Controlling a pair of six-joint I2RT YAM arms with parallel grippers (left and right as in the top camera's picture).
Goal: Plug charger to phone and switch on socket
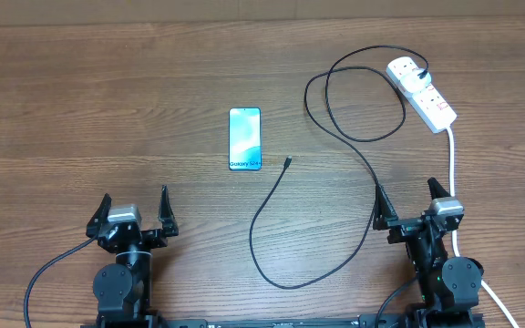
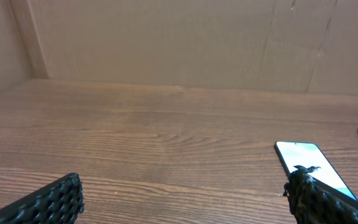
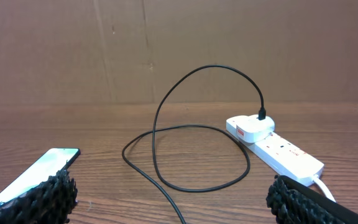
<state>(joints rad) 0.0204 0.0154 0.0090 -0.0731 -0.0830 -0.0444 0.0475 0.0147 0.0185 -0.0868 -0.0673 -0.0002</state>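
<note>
L gripper (image 1: 135, 195) sat at the near edge, left side, jaws wide apart, nothing in them. R gripper (image 1: 406, 189) was at the near edge, right side, also spread and empty.

Phone (image 1: 245, 138) lay flat mid-table (image 1: 108, 91), a bit left of centre, screen up, "Galaxy" text at its near end. Charger (image 1: 252, 228) wasn't plugged into it: tip (image 1: 287, 162) lay just off the phone's near-right corner, a small gap between them. From there the cable swung toward the near edge, looped back up past the R gripper's left finger (touching or not, couldn't tell), then made a big loop to the plug head (image 1: 405, 71).

Plug head was seated in the far end of the socket (image 1: 431, 102), near the far-right corner. Red marks showed on the strip, but switch position was too small to read. White cord (image 1: 451, 159) ran from the socket toward the near edge, went behind the R arm and left the frame at the near-right corner.

Occlusions:
- L wrist cam: phone's near end hidden behind one finger; only a sliver of cable, cropped at the right edge.
- R wrist cam: phone's near end behind one finger, socket's near end in view just above the other; cable ran off the frame bottom, so tip not seen there.
</note>
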